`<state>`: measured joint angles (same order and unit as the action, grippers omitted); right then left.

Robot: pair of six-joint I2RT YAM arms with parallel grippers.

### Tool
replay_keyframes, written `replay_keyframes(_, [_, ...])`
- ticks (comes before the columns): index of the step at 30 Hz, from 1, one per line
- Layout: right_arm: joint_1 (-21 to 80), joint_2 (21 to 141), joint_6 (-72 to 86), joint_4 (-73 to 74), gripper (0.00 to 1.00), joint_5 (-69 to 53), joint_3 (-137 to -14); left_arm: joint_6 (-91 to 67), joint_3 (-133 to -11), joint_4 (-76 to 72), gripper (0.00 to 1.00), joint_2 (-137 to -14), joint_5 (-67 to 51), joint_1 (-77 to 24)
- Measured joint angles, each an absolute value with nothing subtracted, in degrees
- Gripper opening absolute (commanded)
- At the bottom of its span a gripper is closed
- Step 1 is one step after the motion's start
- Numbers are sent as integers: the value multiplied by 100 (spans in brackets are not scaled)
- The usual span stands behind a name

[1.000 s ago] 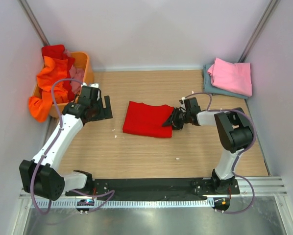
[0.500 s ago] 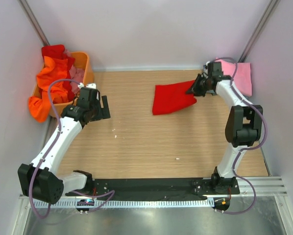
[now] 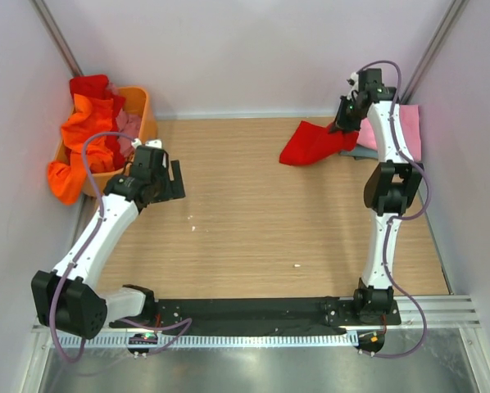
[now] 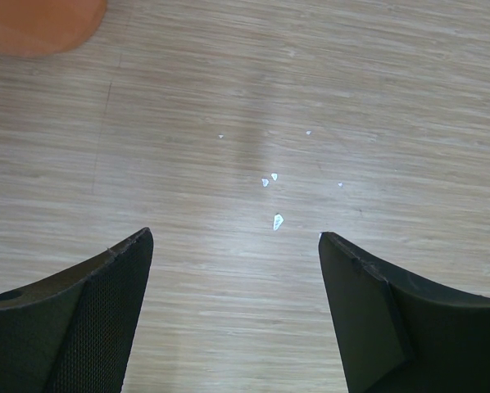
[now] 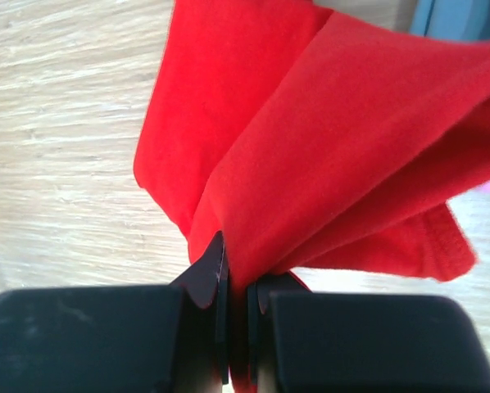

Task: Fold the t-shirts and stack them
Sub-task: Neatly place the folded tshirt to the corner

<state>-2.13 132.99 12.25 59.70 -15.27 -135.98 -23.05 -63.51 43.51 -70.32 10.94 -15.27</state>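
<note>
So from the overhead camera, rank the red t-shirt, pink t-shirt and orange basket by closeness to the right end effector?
1. red t-shirt, gripped in the right end effector.
2. pink t-shirt, just beside it on the right.
3. orange basket, far left corner.

- Type of place: a robotics lab test cell.
- Enclosure: plain pale walls point(image 3: 245, 57) close in the wood-grain worktop point(image 3: 245, 237) on three sides. Bare metal posts point(image 3: 56, 37) stand in the back corners.
- Equipment: the left arm point(image 3: 93, 241) and right arm point(image 3: 382, 246), both white and black, stand on a black base plate point(image 3: 245, 309) at the near edge.
- Mounting: a slotted aluminium rail point(image 3: 446, 309) and a perforated strip point(image 3: 253, 338) run along the front.
- Wiring: exposed purple cables point(image 3: 84, 154) loop along both arms.
</note>
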Motion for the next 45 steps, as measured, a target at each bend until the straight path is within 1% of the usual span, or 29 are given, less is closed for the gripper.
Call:
replay_keyframes(4, [-263, 13469, 961, 6104, 1, -1763, -14112, -2305, -6348, 4348, 83, -7057, 1094, -1527])
replay_keyframes(6, [-283, 13478, 945, 6075, 1, -2169, -14188, -2305, -6351, 4348, 83, -7096, 1094, -1531])
replay_keyframes(8, [-274, 13476, 958, 6058, 1, -2467, -14162, -2305, -6348, 4351, 83, -7129, 1096, -1538])
replay_keyframes(10, [-185, 13290, 1011, 5800, 1, -2571, -13638, -2303, -6348, 4351, 83, -7146, 1098, -1538])
replay_keyframes(11, [-91, 13098, 1081, 5612, 1, -2565, -13126, -2303, -6348, 4351, 83, -7146, 1100, -1538])
replay_keyframes(13, [200, 12510, 1376, 5118, 1, -2547, -11646, -2303, -6348, 4351, 83, -7148, 1114, -1538])
replay_keyframes(15, [499, 11799, 1765, 4388, 1, -2611, -9898, -2300, -6348, 4351, 83, -7150, 1125, -1540])
replay_keyframes(17, [768, 11297, 2051, 4200, 1, -2659, -8687, -2300, -6348, 4353, 83, -7153, 1138, -1540])
replay_keyframes(19, [880, 10779, 2287, 3983, 1, -2604, -7590, -2303, -6348, 4353, 83, -7153, 1138, -1542])
replay_keyframes(23, [705, 9832, 2541, 3555, 2, -2558, -6095, -2300, -6348, 4353, 83, -7155, 1135, -1542])
replay_keyframes(24, [657, 9623, 2545, 3481, 12, -2545, -5837, -2305, -6348, 4353, 83, -7155, 1135, -1546])
replay_keyframes(25, [635, 9480, 2536, 3472, 31, -2497, -5680, -2307, -6348, 4353, 83, -7155, 1135, -1549])
replay_keyframes(26, [633, 9341, 2532, 3503, 59, -2344, -5529, -2311, -6348, 4353, 83, -7155, 1131, -1555])
replay_keyframes(28, [655, 9148, 2447, 3634, 74, -1837, -5358, -2359, -6348, 4353, 82, -7164, 1094, -1584])
replay_keyframes(29, [668, 9080, 2410, 3684, 84, -1627, -5301, -2405, -6351, 4353, 82, -7179, 1057, -1629])
replay_keyframes(30, [668, 8986, 2416, 3715, 89, -1463, -5236, -2469, -6359, 4359, 82, -7216, 1028, -1691])
replay_keyframes(33, [668, 8519, 2467, 3876, 94, -1063, -5103, -2711, -6436, 4355, 83, -7439, 996, -2093])
replay_keyframes(35, [668, 8031, 2578, 3944, 98, -823, -5100, -2904, -6547, 4303, 84, -7682, 974, -2591])
replay_keyframes(39, [587, 7238, 2735, 3920, 100, -447, -5100, -3295, -6781, 3854, 84, -8388, 565, -3301])
replay_keyframes(42, [325, 7214, 2766, 3651, 100, -475, -5004, -3564, -6823, 3389, 85, -8984, 220, -3334])
replay_keyframes(45, [36, 7522, 2790, 3232, 100, -657, -4746, -3743, -6831, 2991, 84, -9529, -45, -3299])
